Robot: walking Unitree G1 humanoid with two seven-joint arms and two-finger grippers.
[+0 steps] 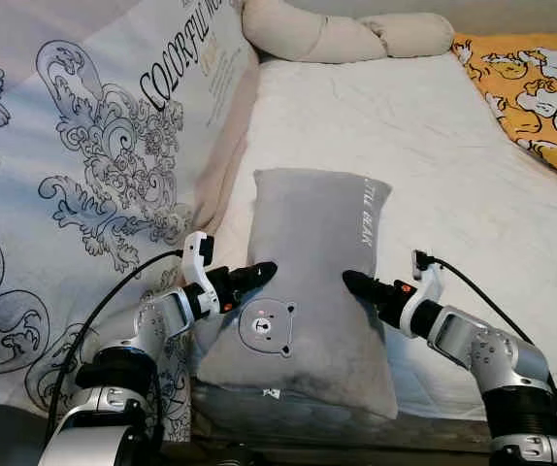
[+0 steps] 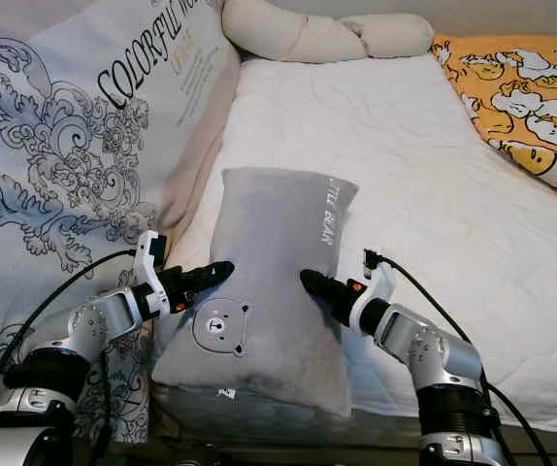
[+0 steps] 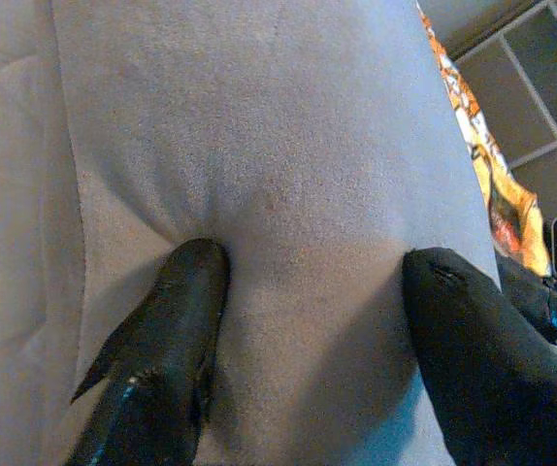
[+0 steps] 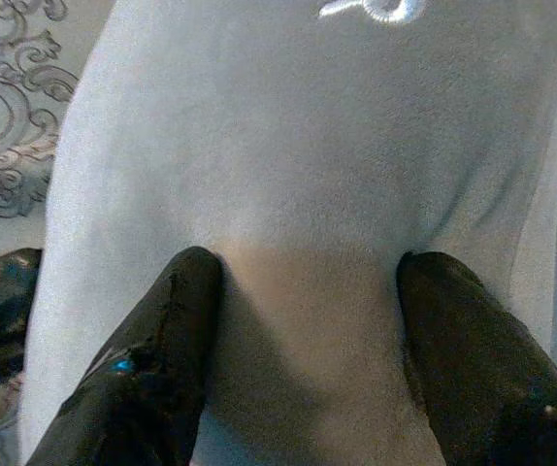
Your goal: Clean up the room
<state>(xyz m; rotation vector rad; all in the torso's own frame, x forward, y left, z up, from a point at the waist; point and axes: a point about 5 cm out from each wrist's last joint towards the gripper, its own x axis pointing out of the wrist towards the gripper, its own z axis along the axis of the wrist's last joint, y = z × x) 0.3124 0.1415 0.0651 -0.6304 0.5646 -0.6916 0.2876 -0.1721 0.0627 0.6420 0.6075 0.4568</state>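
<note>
Seemingly mid-squeeze, the left gripper [image 1: 261,271] and right gripper [image 1: 354,282] press the grey pillow [image 1: 312,282] from either flank at the bed's [image 1: 434,165] near edge; a lopsided push could tip it off that edge. From the right eye, the pillow's lettering is only partly readable and its underside is hidden. At the left wrist, spread fingers [image 3: 177,320] dent the pillow, gripping nothing. At the right wrist, the fingers [image 4: 453,320] are likewise parted against the pillow; soft plush may slip free.
</note>
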